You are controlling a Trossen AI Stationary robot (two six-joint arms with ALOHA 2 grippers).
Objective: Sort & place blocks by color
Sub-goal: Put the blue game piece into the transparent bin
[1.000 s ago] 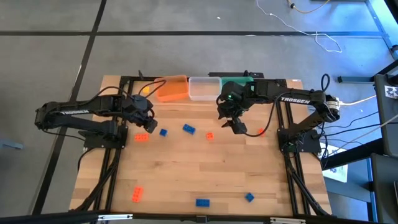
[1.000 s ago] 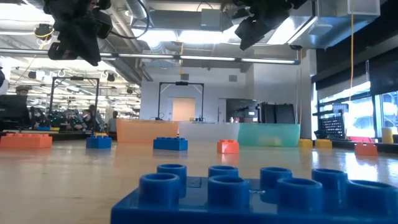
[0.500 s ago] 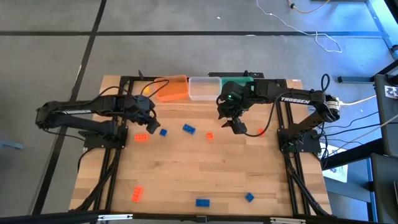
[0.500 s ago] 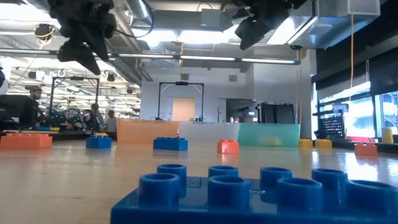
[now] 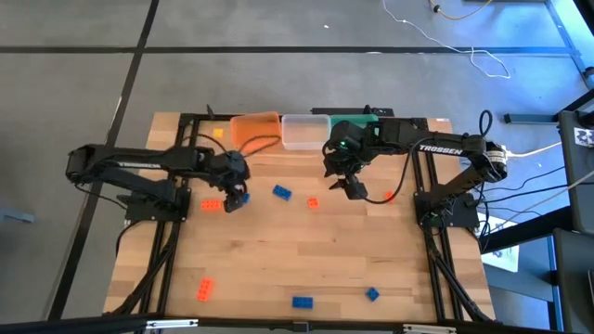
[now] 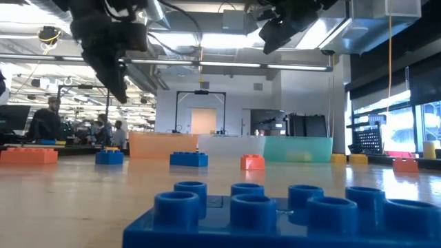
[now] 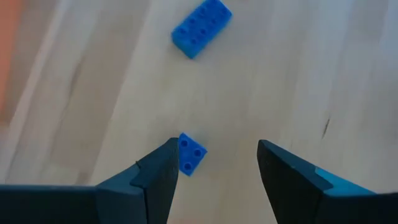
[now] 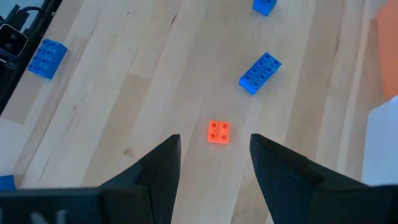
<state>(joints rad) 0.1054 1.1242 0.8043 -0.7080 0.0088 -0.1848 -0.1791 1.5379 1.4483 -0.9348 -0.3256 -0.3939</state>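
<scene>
small blue brick [image 7: 191,154] flat on worktop [image 5: 306,250], beside one left gripper [image 7: 214,163] finger | fingers wide, empty | likely light, rigid, slick: pinch flat sides | right gripper [image 8: 211,163] above orange brick [image 8: 218,132], fingers apart

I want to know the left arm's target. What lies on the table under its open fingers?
A small blue block lies on bare wood beside one finger of the left gripper. One edge is covered.
</scene>
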